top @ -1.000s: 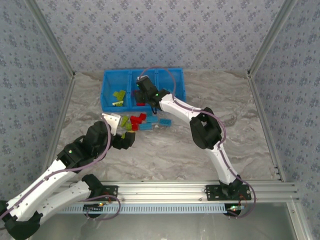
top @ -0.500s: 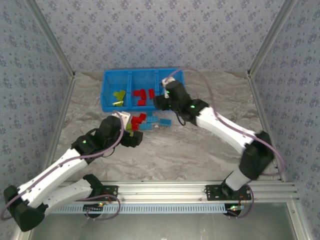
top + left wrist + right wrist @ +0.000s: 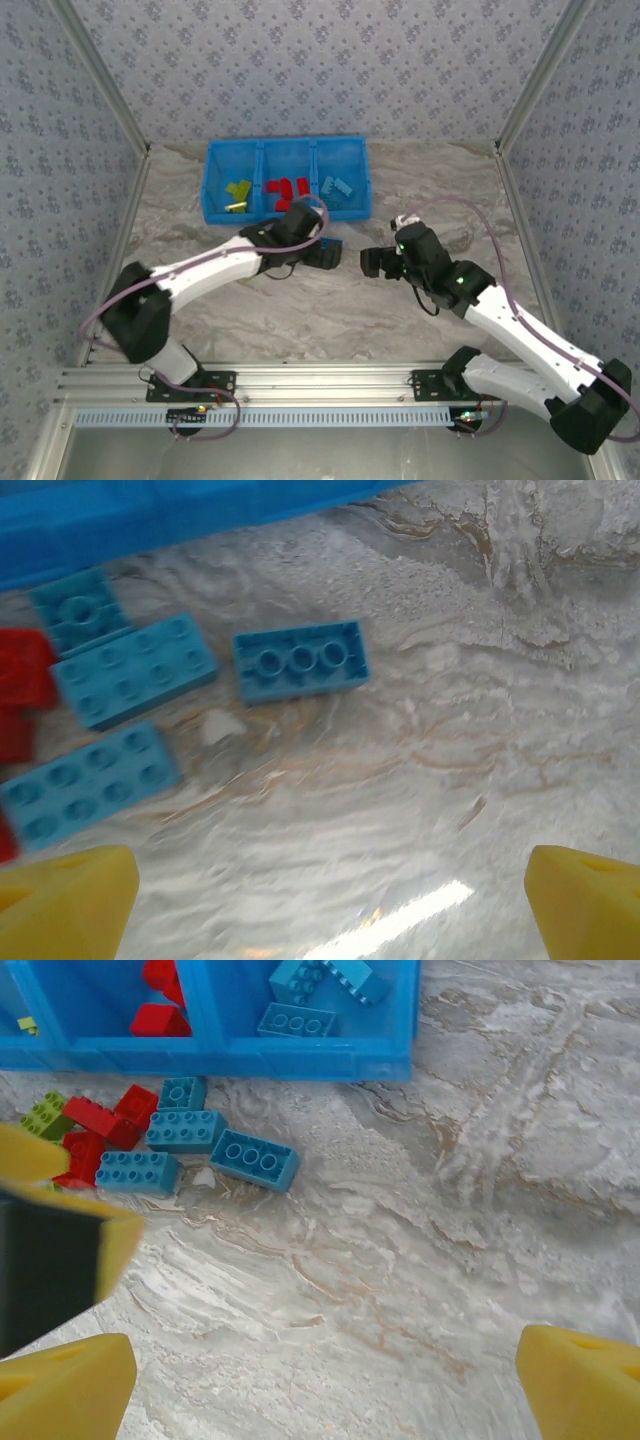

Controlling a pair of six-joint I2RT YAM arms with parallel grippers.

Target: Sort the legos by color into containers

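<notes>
**Both sets of fingers spread; loose bricks lie in front of the bin**

Overhead view:
- The bright blue plastic bin tray (image 3: 226, 215) sits at upper centre of the frame on the marbled grey-white surface (image 3: 330, 320), with three compartments side by side.
- The left compartment in the frame holds lime green studded bricks (image 3: 238, 190), the middle one red studded bricks (image 3: 285, 188), and the right one light blue studded bricks (image 3: 337, 185).
- The left arm (image 3: 210, 268) stretches from lower left to centre frame. Its wrist is just below the tray's front wall and covers most of the loose pile.
- The right arm (image 3: 520, 330) comes in from lower right. Its head is right of centre, apart from the tray.

Left wrist view:
- The left fingers (image 3: 60, 900) show as yellow tips at both lower corners. They are spread wide, with bare surface between them.
- Four loose light blue bricks (image 3: 130, 670) lie in the upper left, near the tray wall. One of them shows three round tubes on its upward face.
- Loose red bricks (image 3: 20, 680) are at the left edge.

Right wrist view:
- The right fingers (image 3: 580, 1380) show as yellow tips at both lower corners. They are spread wide and hold nothing.
- The loose pile is at upper left, just below the tray's front wall. The light blue pieces are nearest centre, the red ones further left, and a loose lime green brick (image 3: 45, 1112) is at the far left.
- A yellow-and-black finger of the left arm juts in at the left edge.
</notes>
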